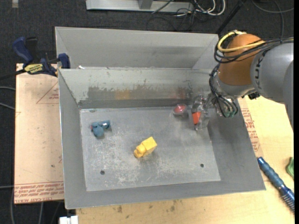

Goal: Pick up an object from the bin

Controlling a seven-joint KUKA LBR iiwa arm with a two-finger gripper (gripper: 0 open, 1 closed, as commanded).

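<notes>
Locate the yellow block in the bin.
In the camera view, the yellow block lies near the middle of the bin floor, down-right of the small blue piece and left of the gripper.

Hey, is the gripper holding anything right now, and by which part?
Cannot tell. A small orange-red piece sits at the tip of the gripper, far right in the bin, but no clear hold shows.

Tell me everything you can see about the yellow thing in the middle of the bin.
The yellow block is small and chunky, seemingly two joined pieces: a paler cube-like part up and right, a deeper yellow part down and left. It looks like plastic. It lies diagonally near the middle of the bin floor, resting on it alone, apart from every other thing.
</notes>
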